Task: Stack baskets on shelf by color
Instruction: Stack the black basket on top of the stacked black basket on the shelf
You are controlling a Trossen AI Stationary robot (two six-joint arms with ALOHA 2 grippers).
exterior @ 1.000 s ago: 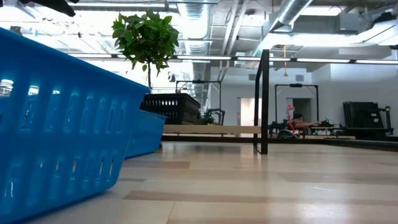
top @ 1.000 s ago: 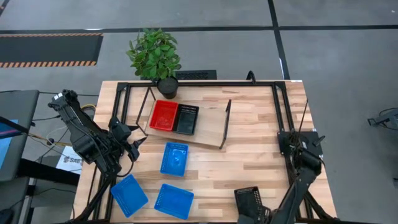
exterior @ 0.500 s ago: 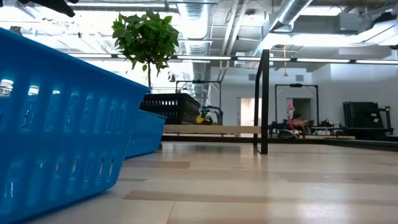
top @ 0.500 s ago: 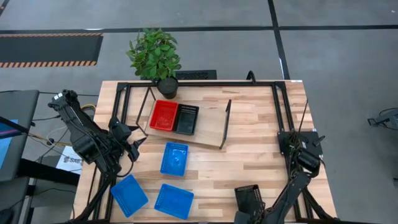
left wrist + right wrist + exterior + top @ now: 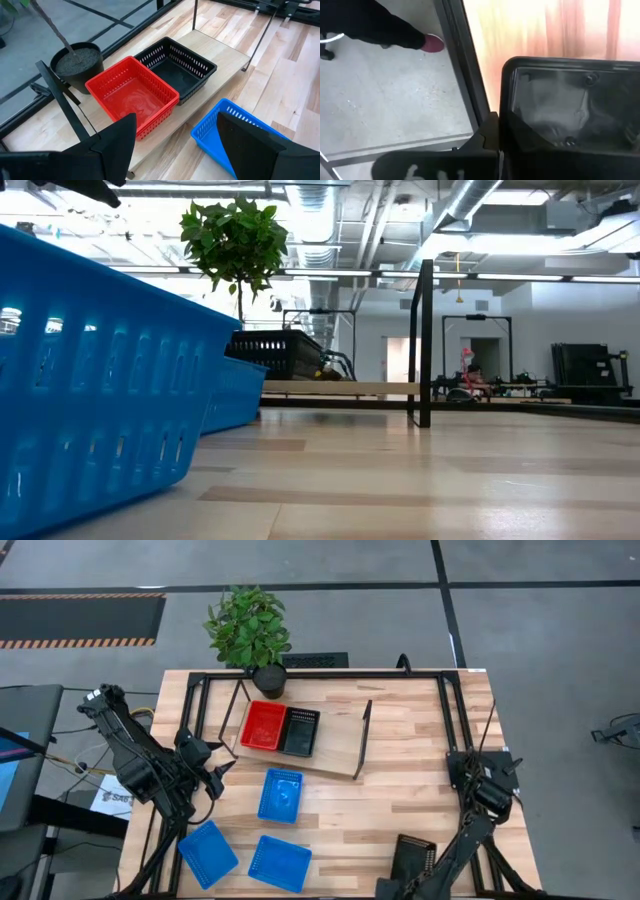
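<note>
on the wooden shelf we see a red basket and a black basket side by side and touching, at the end nearer the potted plant; the rest of the board is bare. three blue baskets lie on the bench in front of the shelf: one just before it, two more at the bench's near edge. our left claw hangs over the bench's left edge, well apart from every basket, its fingers spread wide and holding nothing; its wrist view looks past them at the red and black baskets on the shelf. our right claw is down at the near right edge of the bench with a black basket right at it; it is clenched.
</note>
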